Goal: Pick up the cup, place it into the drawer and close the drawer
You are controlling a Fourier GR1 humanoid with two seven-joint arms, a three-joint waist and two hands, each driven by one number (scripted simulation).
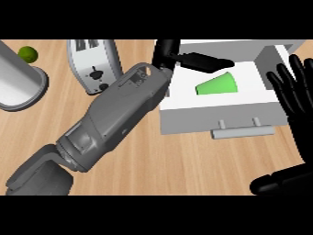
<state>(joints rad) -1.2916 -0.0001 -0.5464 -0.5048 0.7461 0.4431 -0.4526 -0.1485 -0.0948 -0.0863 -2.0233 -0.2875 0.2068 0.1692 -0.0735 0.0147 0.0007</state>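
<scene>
A green cup [220, 85] lies on its side inside the open white drawer [213, 117], near the middle of its floor. My left forearm stretches from the lower left up to the drawer's back left corner. There my left hand [186, 58] hangs just above the cup, fingers [208, 62] stretched out to the right and not closed round it. A small gap shows between those fingers and the cup. At the right edge my right hand [301, 103] rests open with its fingers pointing up, beside the drawer's right wall. The drawer's handle [243, 133] faces me.
A silver toaster [93, 64] stands left of the drawer, close to my left forearm. A tall white cylinder on a round base [11, 78] is at the far left, with a green lime [28, 54] behind it. Bare wooden counter [186, 165] lies in front of the drawer.
</scene>
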